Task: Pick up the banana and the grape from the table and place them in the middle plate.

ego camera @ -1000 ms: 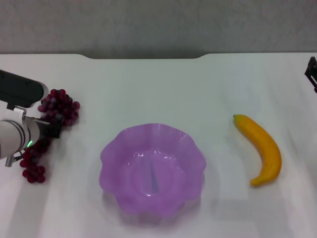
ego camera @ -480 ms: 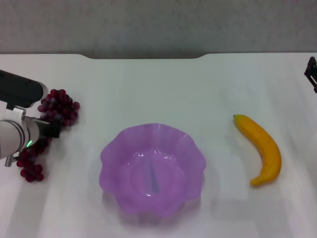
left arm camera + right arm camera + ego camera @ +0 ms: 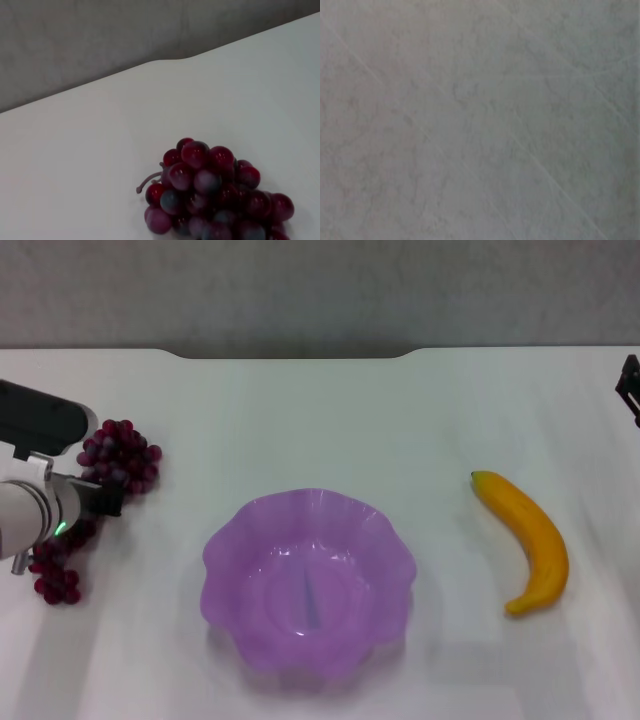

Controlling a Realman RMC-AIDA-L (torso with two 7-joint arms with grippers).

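Currently I log: left gripper [image 3: 85, 502] over the dark red-purple grape bunch [image 3: 118, 456] at nine o'clock, finger state indeterminate; curved yellow banana [image 3: 530, 538] at three o'clock; scalloped translucent purple plate [image 3: 308, 583] central; right gripper [image 3: 629, 385] parked at two o'clock.

One banana [image 3: 530, 540], one grape [image 3: 118, 460] bunch, one middle plate [image 3: 225, 550].
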